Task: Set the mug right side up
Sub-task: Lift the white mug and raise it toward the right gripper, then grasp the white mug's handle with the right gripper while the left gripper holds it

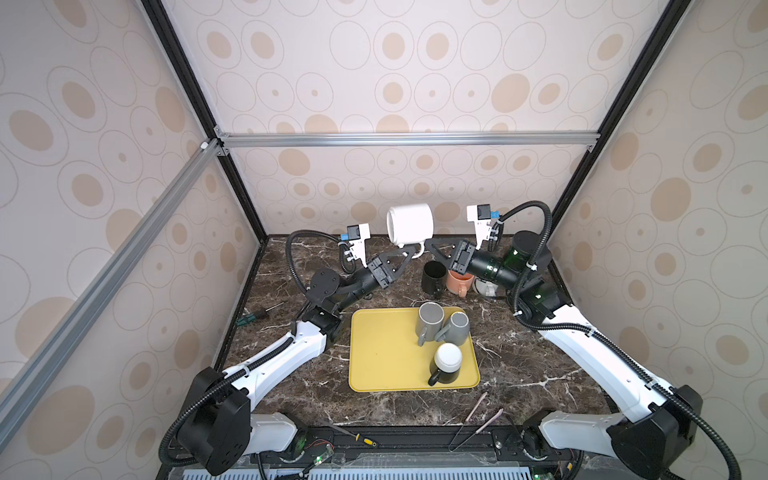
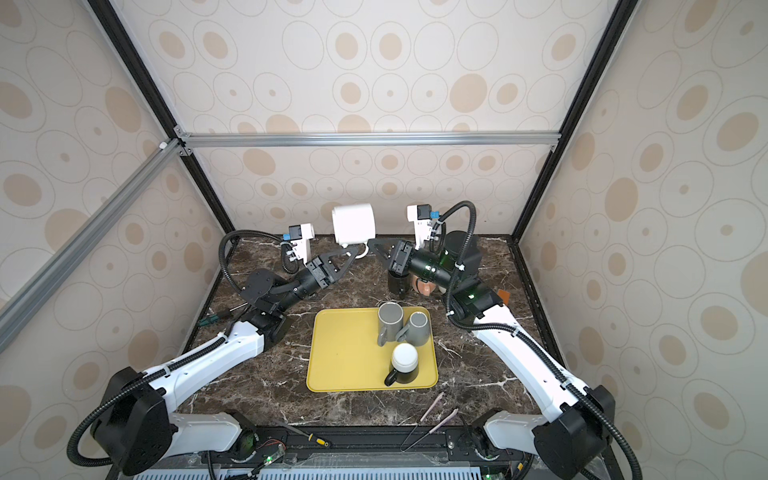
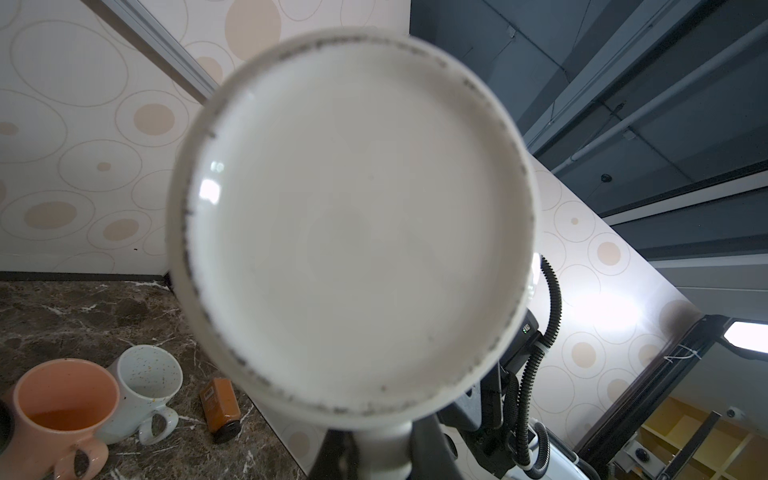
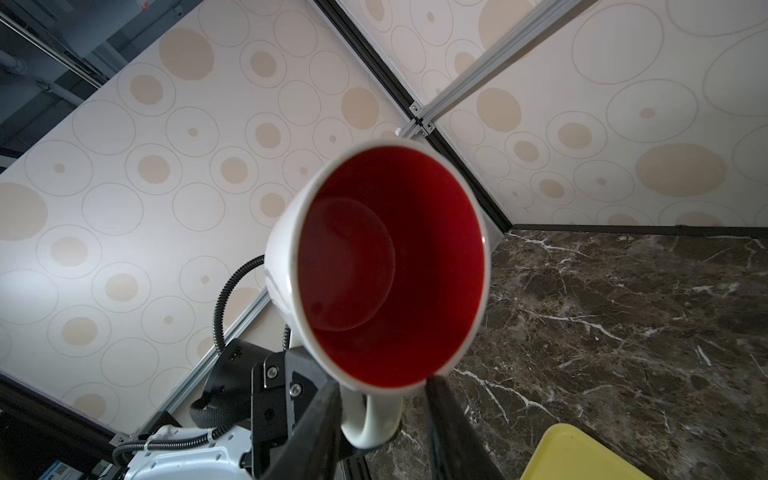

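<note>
A white mug with a red inside hangs on its side in the air over the back of the table. Its base faces the left wrist camera and its red mouth faces the right wrist camera. My left gripper is shut on the mug's handle from below. My right gripper straddles the same handle. One finger lies against the handle; the other stands apart from it.
A yellow tray in the middle carries two grey mugs and a dark mug with a white top. Below the grippers stand a black mug, an orange mug and a speckled mug. Tongs lie near the front edge.
</note>
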`<state>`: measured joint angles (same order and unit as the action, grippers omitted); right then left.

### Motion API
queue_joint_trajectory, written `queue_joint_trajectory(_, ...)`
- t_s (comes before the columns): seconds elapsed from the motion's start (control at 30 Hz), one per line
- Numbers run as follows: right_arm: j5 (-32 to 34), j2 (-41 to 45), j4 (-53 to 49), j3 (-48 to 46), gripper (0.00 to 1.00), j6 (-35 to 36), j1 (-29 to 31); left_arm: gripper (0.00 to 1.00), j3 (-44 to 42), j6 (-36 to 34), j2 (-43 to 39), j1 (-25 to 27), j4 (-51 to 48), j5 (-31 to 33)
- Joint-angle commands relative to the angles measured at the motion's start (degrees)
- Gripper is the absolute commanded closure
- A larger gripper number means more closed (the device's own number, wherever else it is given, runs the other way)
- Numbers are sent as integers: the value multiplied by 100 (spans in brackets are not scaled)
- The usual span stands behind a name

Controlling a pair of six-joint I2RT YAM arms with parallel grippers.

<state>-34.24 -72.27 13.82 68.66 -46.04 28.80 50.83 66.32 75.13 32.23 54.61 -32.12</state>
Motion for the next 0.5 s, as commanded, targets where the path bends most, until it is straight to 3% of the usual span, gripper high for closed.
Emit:
queue_joint_trajectory(0.0,-302,-103,372,17,66,-256,-6,100,259,148,-4,-27,913,-180)
queue_joint_trajectory(0.47,-565,-327,906,-33,69,-773,-5,100,251,320,193,-23,1246,-242)
